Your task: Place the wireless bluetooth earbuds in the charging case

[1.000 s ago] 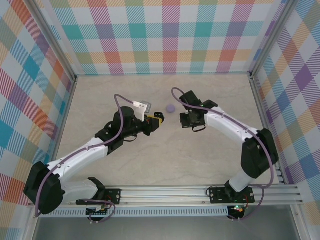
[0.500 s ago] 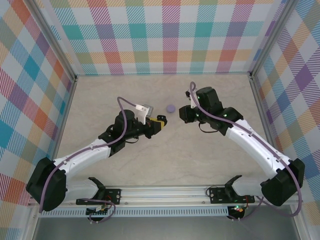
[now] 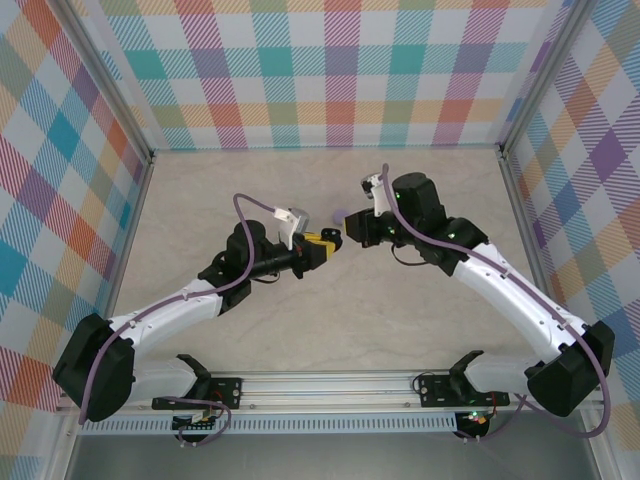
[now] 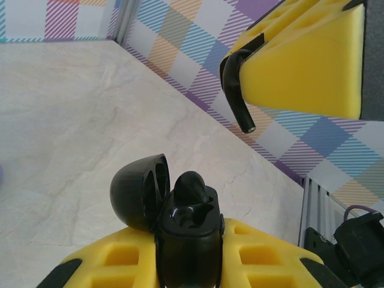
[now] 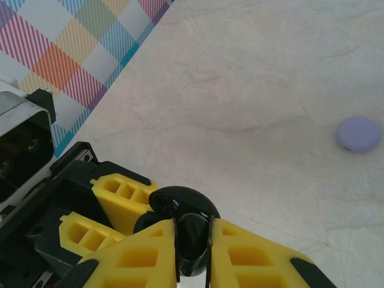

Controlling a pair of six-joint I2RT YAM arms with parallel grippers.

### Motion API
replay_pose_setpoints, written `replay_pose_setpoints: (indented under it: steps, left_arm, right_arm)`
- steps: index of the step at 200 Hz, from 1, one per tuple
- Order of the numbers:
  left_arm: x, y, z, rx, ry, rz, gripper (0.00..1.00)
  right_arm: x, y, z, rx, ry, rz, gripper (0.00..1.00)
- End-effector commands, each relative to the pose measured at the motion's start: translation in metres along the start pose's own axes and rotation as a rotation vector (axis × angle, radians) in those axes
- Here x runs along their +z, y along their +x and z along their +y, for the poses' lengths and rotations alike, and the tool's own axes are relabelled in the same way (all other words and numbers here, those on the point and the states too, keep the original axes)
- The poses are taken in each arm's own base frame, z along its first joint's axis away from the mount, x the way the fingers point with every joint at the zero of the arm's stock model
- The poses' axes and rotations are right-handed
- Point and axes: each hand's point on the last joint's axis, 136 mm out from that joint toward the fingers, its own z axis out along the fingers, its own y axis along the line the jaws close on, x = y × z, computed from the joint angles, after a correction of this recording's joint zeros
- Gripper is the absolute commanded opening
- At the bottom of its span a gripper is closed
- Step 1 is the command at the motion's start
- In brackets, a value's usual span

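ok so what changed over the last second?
The right gripper, shut on a black earbud, swung left, closing in on the open black charging case held by the left gripper, which edged slightly right. No grasp or release visible. The lilac case stayed put.

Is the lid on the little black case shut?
No, the black case has its lid flipped wide open, showing the hollow inside.

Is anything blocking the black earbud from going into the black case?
Nothing visible. The right pincer holds the earbud close to the case, which the left pincer holds with its lid flipped open.
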Motion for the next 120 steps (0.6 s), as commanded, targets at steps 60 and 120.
replay_pose_setpoints:
  steps: [60, 120]
  left_arm:
    - [0.008, -0.015, -0.019, 0.018, 0.073, -0.025, 0.06]
    - [0.009, -0.021, -0.026, 0.015, 0.094, -0.033, 0.06]
  right_arm:
    - [0.004, -0.010, 0.019, -0.052, -0.062, -0.016, 0.17]
    - [0.010, -0.006, 0.019, -0.053, -0.062, 0.001, 0.17]
